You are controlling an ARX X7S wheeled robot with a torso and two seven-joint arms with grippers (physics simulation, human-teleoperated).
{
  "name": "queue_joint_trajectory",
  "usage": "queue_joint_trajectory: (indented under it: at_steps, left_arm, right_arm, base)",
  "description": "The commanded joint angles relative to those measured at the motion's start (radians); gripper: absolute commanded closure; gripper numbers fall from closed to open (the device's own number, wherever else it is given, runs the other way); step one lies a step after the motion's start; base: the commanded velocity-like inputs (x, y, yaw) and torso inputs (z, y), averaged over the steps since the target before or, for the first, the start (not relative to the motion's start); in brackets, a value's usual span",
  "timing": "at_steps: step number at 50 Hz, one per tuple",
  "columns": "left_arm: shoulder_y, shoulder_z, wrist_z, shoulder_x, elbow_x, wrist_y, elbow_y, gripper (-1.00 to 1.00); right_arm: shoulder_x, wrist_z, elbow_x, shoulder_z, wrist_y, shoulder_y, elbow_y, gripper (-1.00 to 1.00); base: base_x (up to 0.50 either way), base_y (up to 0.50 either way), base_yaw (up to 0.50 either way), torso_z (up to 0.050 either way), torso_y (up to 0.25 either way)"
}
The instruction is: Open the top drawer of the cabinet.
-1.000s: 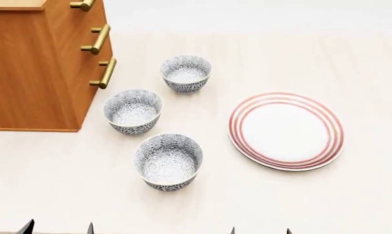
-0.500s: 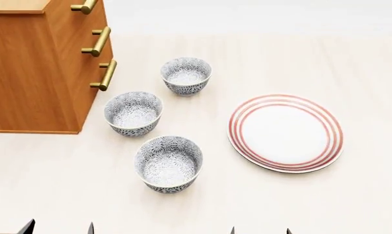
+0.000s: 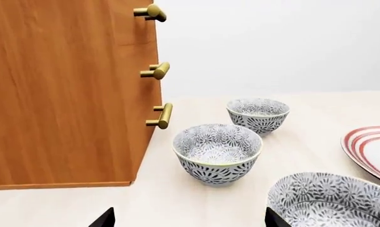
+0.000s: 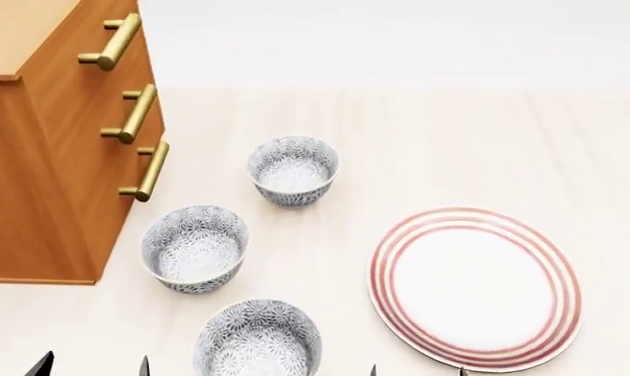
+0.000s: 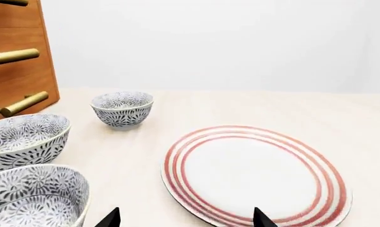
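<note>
The orange-brown cabinet (image 4: 33, 180) stands at the left of the head view. Its three drawer fronts sit flush. The top drawer (image 4: 70, 74) has its brass bar handle (image 4: 111, 41) near the view's upper edge. The same handle shows in the left wrist view (image 3: 151, 12) and at the edge of the right wrist view (image 5: 7, 2). My left gripper (image 4: 93, 366) (image 3: 188, 220) is open and empty, low at the near edge, well short of the cabinet. My right gripper (image 4: 418, 370) (image 5: 186, 220) is open and empty, near the plate's rim.
Three patterned bowls (image 4: 292, 170) (image 4: 195, 247) (image 4: 258, 341) stand in a row beside the cabinet's front. A red-ringed white plate (image 4: 474, 286) lies to the right. The two lower handles (image 4: 129, 113) (image 4: 146, 171) jut out toward the bowls.
The head view has shifted: the whole scene sits lower in frame, and more of the cabinet's top and top handle shows. The gripper tips stay at the bottom edge.
</note>
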Motion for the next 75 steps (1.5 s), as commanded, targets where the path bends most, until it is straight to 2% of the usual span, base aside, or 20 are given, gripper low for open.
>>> queue_joint_trajectory:
  at_steps: [1,40,41,42,43,44,45,49,61,63,65,66,67,68,69,71,72,73,75]
  left_arm:
    - [-0.001,0.008,-0.008,-0.007,-0.009,0.001,0.001,-1.0]
    - [-0.005,0.033,-0.034,-0.027,-0.027,0.005,0.0,-1.0]
    - [-0.107,0.03,-0.15,-0.102,-0.169,-0.145,0.15,-1.0]
    - [-0.07,-0.092,0.0,0.048,-0.019,-0.295,0.3,-1.0]
    - [-0.076,-0.076,0.15,0.125,0.131,-0.445,0.45,-1.0]
    - [-0.077,-0.069,0.151,0.119,0.134,-0.595,0.6,-1.0]
    - [-0.078,-0.066,0.145,0.115,0.132,-0.745,0.75,-1.0]
    - [-0.09,-0.069,0.128,0.107,0.113,-0.786,0.785,-1.0]
    - [-0.077,-0.038,0.086,0.052,0.133,-0.766,0.795,-1.0]
    - [-0.078,-0.012,0.068,0.024,0.174,-0.747,0.783,-1.0]
    - [-0.066,0.126,0.057,-0.094,0.325,-0.674,0.754,-1.0]
    - [-0.071,0.241,0.023,-0.174,0.475,-0.648,0.732,-1.0]
    - [-0.087,0.31,0.01,-0.218,0.625,-0.652,0.724,-1.0]
    - [-0.099,0.352,0.018,-0.245,0.703,-0.661,0.717,-1.0]
    - [-0.127,0.437,0.005,-0.302,0.853,-0.648,0.687,-1.0]
    - [-0.161,0.54,0.033,-0.365,1.153,-0.639,0.61,-1.0]
    - [-0.169,0.553,0.06,-0.372,1.292,-0.65,0.592,-1.0]
    - [-0.178,0.57,0.14,-0.392,1.348,-0.657,0.579,-1.0]
    - [-0.2,0.562,0.165,-0.402,1.356,-0.657,0.588,-1.0]
  right_arm:
    - [0.008,0.008,0.007,-0.01,0.003,0.002,-0.002,-1.0]
    - [0.027,0.032,0.029,-0.033,-0.006,0.007,0.006,-1.0]
    - [0.094,0.116,0.063,-0.039,0.144,0.101,-0.144,-1.0]
    - [-0.056,-0.034,-0.087,0.102,0.294,0.069,-0.294,-1.0]
    - [-0.127,-0.165,-0.196,0.095,0.444,0.071,-0.444,-1.0]
    - [-0.121,-0.158,-0.189,0.092,0.594,0.072,-0.594,-1.0]
    - [-0.116,-0.152,-0.183,0.089,0.612,0.07,-0.656,-1.0]
    - [-0.102,-0.135,-0.17,0.077,0.615,0.07,-0.671,-1.0]
    - [-0.076,-0.105,-0.14,0.065,0.623,0.064,-0.696,-1.0]
    - [-0.072,-0.102,-0.137,0.063,0.629,0.065,-0.703,-1.0]
    - [-0.067,-0.098,-0.135,0.062,0.612,0.055,-0.696,-1.0]
    - [-0.065,-0.097,-0.133,0.062,0.604,0.05,-0.687,-1.0]
    - [-0.062,-0.095,-0.131,0.061,0.598,0.048,-0.68,-1.0]
    - [-0.061,-0.094,-0.13,0.061,0.602,0.049,-0.681,-1.0]
    - [-0.059,-0.091,-0.129,0.06,0.589,0.043,-0.674,-1.0]
    - [-0.057,-0.089,-0.123,0.063,0.594,0.042,-0.679,-1.0]
    - [-0.054,-0.088,-0.122,0.062,0.584,0.037,-0.676,-1.0]
    - [-0.052,-0.087,-0.121,0.062,0.583,0.036,-0.675,-1.0]
    - [-0.048,-0.084,-0.119,0.062,0.569,0.033,-0.666,-1.0]
  base:
    - [0.5,0.0,0.0,0.0,0.0]
    - [0.47,0.0,0.0,0.0,0.0]
    - [0.0,0.0,0.0,0.0,0.0]
    - [0.0,0.0,0.0,0.0,0.0]
    - [0.0,0.0,0.0,0.0,0.0]
    - [0.0,0.0,0.0,0.0,0.0]
    - [0.0,0.0,0.0,0.0,0.0]
    - [0.0,0.0,0.0,0.0,0.0]
    - [0.0,0.0,0.0,0.0,0.0]
    - [0.0,0.0,0.0,0.0,0.0]
    - [0.0,0.0,0.0,0.0,0.0]
    - [0.0,0.0,0.0,0.0,0.0]
    - [0.0,0.0,0.0,0.0,0.0]
    - [0.0,0.0,0.0,0.0,0.0]
    - [0.0,0.0,0.0,0.0,0.0]
    - [0.0,0.0,0.0,0.0,0.0]
    - [0.0,0.0,0.0,0.0,0.0]
    - [0.0,0.0,0.0,0.0,0.0]
    - [0.0,0.0,0.0,0.0,0.0]
